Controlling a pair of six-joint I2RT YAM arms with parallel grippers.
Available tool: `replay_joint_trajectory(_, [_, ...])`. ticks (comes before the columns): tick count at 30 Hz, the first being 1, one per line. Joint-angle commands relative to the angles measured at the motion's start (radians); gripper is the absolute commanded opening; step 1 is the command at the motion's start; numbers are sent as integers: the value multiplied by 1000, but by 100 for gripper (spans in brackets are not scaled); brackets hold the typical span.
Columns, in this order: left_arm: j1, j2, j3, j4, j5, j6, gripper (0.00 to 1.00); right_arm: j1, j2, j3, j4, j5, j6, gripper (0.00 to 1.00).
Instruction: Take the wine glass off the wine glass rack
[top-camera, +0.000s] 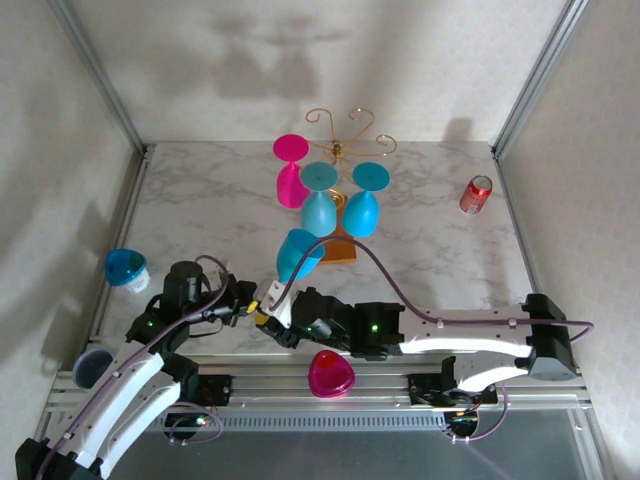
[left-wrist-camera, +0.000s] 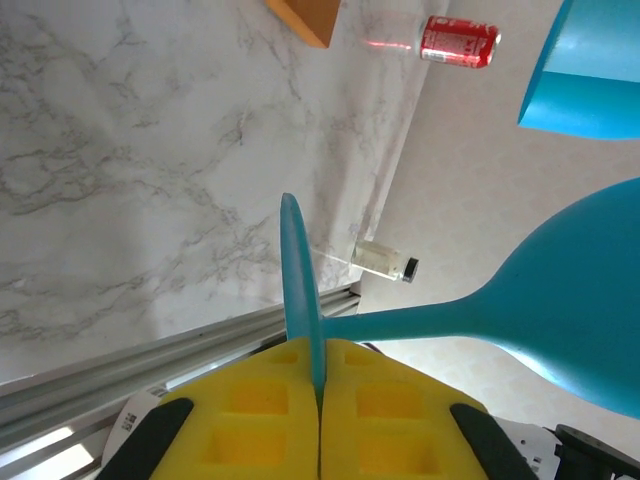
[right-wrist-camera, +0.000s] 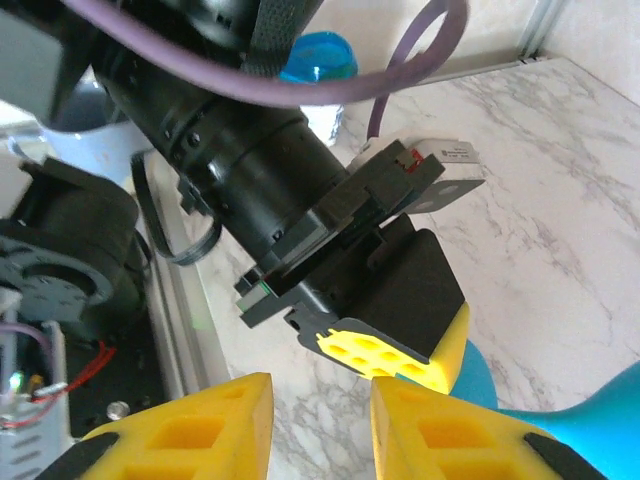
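Note:
The gold wire wine glass rack (top-camera: 340, 128) stands at the back on its orange-brown wooden base (top-camera: 341, 250), whose corner (left-wrist-camera: 305, 16) also shows in the left wrist view. A pink glass (top-camera: 290, 172) and two blue glasses (top-camera: 318, 202) hang from it. A third blue wine glass (top-camera: 298, 254) is off the rack, tilted in front of the base. My left gripper (left-wrist-camera: 320, 380) is shut on its thin foot disc (left-wrist-camera: 300, 285), the stem running right to the bowl (left-wrist-camera: 570, 310). My right gripper (right-wrist-camera: 320, 420) stands open just beside the left gripper (right-wrist-camera: 400, 355), nothing between its pads.
A red can (top-camera: 476, 194) stands at the back right. A blue cup (top-camera: 125, 267) sits at the left edge, and another cup (top-camera: 92, 367) near the left arm's base. A pink glass (top-camera: 330, 373) lies on the front rail between the arms.

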Motion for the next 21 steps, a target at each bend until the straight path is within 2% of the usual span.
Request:
replay_joint_trajectory(1, [10, -19, 7, 43, -25, 54, 0, 13, -45, 88, -107, -24, 75, 30])
replay_joint_trajectory(8, [10, -66, -1, 91, -80, 110, 0, 0, -93, 190, -252, -13, 178, 30])
replay_joint_trajectory(16, [11, -160, -102, 213, -125, 82, 0, -39, -180, 255, -379, -21, 243, 34])
replay_joint_trajectory(21, [11, -199, -147, 263, -146, 73, 0, -85, -203, 313, -445, -69, 276, 38])
